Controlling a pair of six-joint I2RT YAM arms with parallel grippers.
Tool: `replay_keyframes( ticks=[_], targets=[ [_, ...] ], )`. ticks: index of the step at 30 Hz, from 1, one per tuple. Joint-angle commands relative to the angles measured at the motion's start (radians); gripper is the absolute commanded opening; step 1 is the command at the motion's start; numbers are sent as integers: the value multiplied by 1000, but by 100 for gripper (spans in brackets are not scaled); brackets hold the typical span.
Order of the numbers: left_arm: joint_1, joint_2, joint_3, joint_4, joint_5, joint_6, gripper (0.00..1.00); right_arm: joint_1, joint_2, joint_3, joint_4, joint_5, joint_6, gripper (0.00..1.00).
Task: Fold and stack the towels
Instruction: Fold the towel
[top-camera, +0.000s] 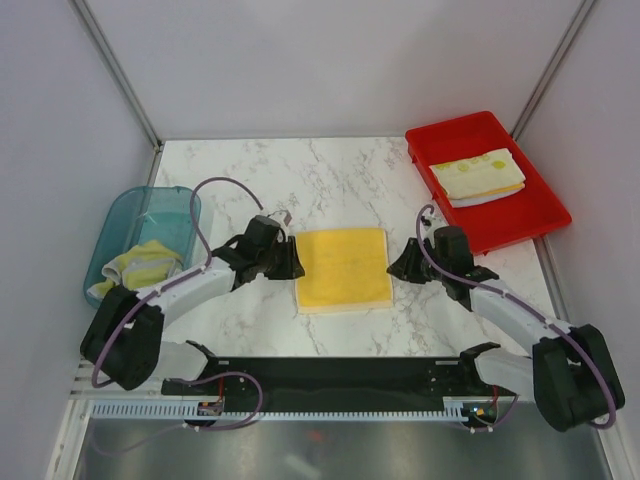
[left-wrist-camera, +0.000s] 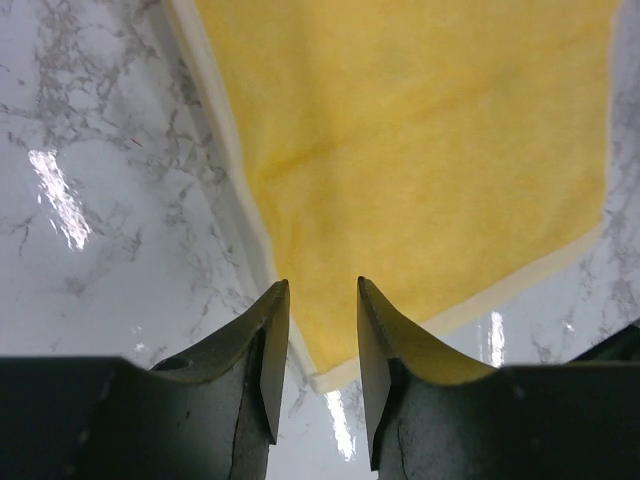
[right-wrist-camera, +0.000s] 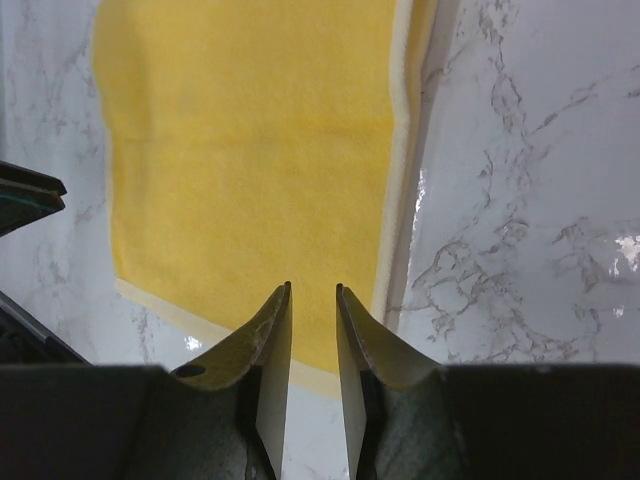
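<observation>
Closest in, left hand (left-wrist-camera: 322, 285) — fingers parted narrowly, gripping nothing, poised over a corner of the yellow towel (left-wrist-camera: 420, 170). Same for right hand (right-wrist-camera: 312, 288) on the opposite side: slim gap, nothing between the fingers, towel edge just beneath. Towel flat and square mid-counter (top-camera: 250, 170), pale border along its edges, between the two hands. Far right, red tray (top-camera: 545, 215) holding a folded stack (top-camera: 478, 176) — pale yellow on top, white beneath. Far left, teal bin (top-camera: 150, 205) with a crumpled towel (top-camera: 140, 265) inside.
</observation>
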Motion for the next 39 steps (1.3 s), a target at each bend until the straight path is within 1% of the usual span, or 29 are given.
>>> replay_keyframes(
  ticks=[1, 2, 3, 5, 8, 9, 11, 16, 20, 21, 23, 27, 30, 35, 39],
  targets=[
    [39, 126, 77, 103, -16, -19, 40, 2, 120, -14, 139, -19, 25, 31],
    [59, 155, 111, 118, 1, -16, 40, 2, 140, -14, 145, -17, 24, 30],
    [67, 216, 134, 131, 29, -8, 39, 1, 157, -10, 147, 3, 21, 30],
    [88, 267, 203, 134, 47, 5, 38, 2, 200, 7, 147, 35, 5, 30],
    [117, 356, 290, 131, 63, 27, 36, 1, 257, 99, 128, 78, -25, 29],
    [124, 373, 309, 129, 75, 36, 36, -1, 275, 156, 125, 87, -28, 28],
    [141, 420, 355, 122, 75, 47, 35, -7, 350, 238, 113, 89, -38, 26],
    [176, 511, 449, 42, 60, 74, 34, -16, 514, 342, 122, 81, -47, 25],
    [177, 511, 481, -25, 43, 84, 36, -24, 562, 403, 108, 90, -78, 26],
    [177, 506, 481, -29, 37, 81, 40, -31, 561, 409, 96, 96, -91, 27],
    [177, 496, 473, -38, 15, 85, 42, -41, 564, 432, 81, 124, -102, 30],
    [177, 514, 482, -44, 20, 93, 43, -67, 599, 469, 58, 118, -113, 31],
    [177, 529, 489, -55, 41, 87, 46, -74, 618, 481, 35, 89, -102, 35],
    [179, 542, 490, -61, 53, 73, 47, -74, 636, 492, 47, 66, -85, 36],
    [179, 548, 510, -98, 49, 58, 47, -74, 647, 489, 49, 50, -56, 36]
  ],
)
